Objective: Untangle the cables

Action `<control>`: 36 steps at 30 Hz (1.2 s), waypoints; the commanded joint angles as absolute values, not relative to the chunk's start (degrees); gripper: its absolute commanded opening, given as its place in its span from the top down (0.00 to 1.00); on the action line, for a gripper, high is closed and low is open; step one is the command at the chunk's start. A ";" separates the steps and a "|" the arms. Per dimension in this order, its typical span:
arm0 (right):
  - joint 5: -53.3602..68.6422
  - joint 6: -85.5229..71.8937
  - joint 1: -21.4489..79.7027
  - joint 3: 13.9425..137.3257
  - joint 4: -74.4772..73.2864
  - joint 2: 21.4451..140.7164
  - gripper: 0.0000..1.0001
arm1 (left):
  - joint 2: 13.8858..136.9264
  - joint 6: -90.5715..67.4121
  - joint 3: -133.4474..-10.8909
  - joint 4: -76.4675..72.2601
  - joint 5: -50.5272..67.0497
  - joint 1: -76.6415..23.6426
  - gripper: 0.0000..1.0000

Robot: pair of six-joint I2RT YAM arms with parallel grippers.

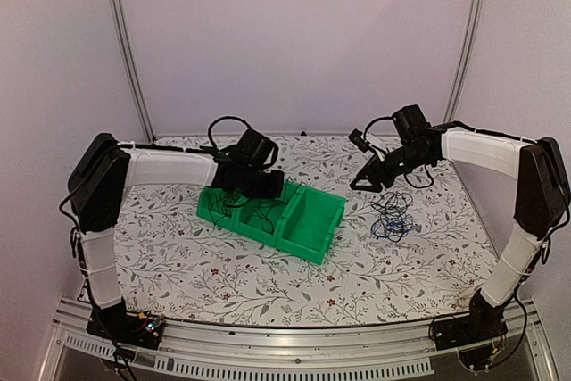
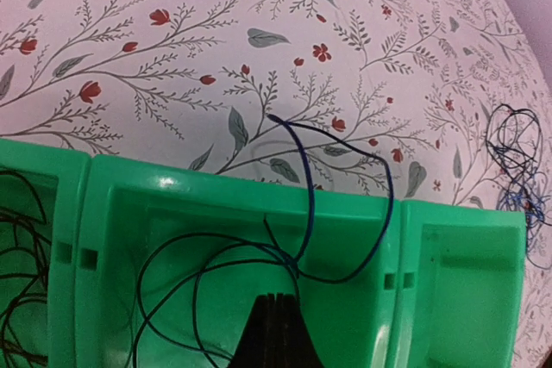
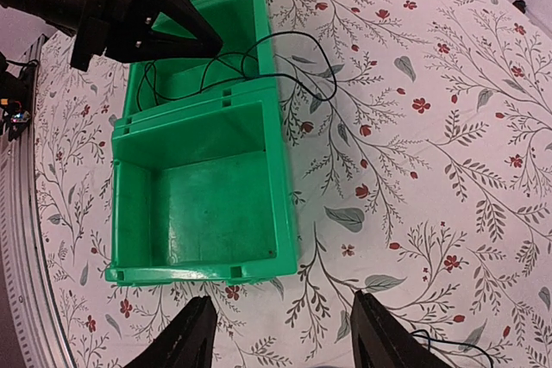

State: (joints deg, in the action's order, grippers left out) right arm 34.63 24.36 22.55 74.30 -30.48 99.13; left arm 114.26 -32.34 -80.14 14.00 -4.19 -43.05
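The left gripper (image 2: 276, 303) has its two black fingers (image 3: 177, 15) pressed tight together into a point. The point is down inside the middle box of a green plastic tray (image 1: 308, 243) that has three boxes in a row. Thin wires cross right at the tip. I cannot tell if the fingers are really pinching one.

A thin blue wire (image 2: 308, 187) goes up from near the tip and over the tray's far wall. It bends sharply out above the cloth. From there it runs on in a big loop. It then goes over the wall and comes back into the middle box. The box to the left of that one has more black wires (image 2: 17, 247) lying in it.

The right gripper (image 3: 285, 303) has its two fingers spread wide apart. It holds nothing. It hangs over the table (image 1: 268, 292), which has a white cloth with grey leaves and little red flowers on it. The tray's end box lies just past the fingers in the right wrist view.

A tangled heap of thin black and blue cables (image 1: 393, 216) lies on the cloth to the right of the tray, not touching it. From the top, the right gripper is near this heap, on its far side.

The left arm (image 1: 169, 167) has a white sleeve and reaches across to the tray. The right arm (image 1: 482, 149) has the same white sleeve and reaches in from the other side.
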 commanded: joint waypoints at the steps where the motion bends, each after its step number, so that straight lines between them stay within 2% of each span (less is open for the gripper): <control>1: 35.46 23.48 22.59 73.68 -29.79 99.77 0.43 | 108.06 -33.77 -73.22 12.59 -5.68 -42.42 1.00; 7: 36.27 22.71 22.59 73.78 -29.08 100.34 0.43 | 104.19 -34.44 -66.99 9.89 -2.86 -43.13 1.00; 8: 36.44 22.52 22.59 73.74 -29.01 100.43 0.43 | 103.94 -33.96 -67.01 9.14 -2.92 -43.35 0.97; 10: 36.79 22.27 22.59 73.83 -28.92 100.66 0.43 | 104.31 -33.04 -68.06 8.56 -4.17 -43.72 0.78; 12: 37.04 22.08 22.59 73.82 -28.96 100.87 0.43 | 105.73 -31.99 -70.62 8.52 -4.86 -43.68 0.67; 16: 37.24 21.97 22.59 73.49 -29.15 100.87 0.43 | 110.27 -29.97 -75.36 8.64 -4.38 -43.64 0.60; 19: 37.05 22.02 22.59 73.23 -29.51 100.81 0.43 | 113.27 -29.47 -78.29 8.61 -3.24 -43.52 0.60; 23: 36.49 22.23 22.59 72.82 -29.63 100.34 0.43 | 116.25 -29.52 -81.82 10.59 -3.60 -43.38 0.66; 31: 36.05 22.09 22.60 72.60 -29.62 100.32 0.43 | 119.03 -28.93 -84.42 11.78 -2.89 -42.66 0.69; 33: 36.05 21.97 22.61 72.73 -29.62 100.45 0.43 | 119.78 -28.83 -84.90 11.74 -2.38 -42.45 0.75; 36: 35.94 21.97 22.59 72.86 -29.62 100.68 0.43 | 120.54 -28.62 -85.42 11.70 -1.56 -42.10 0.92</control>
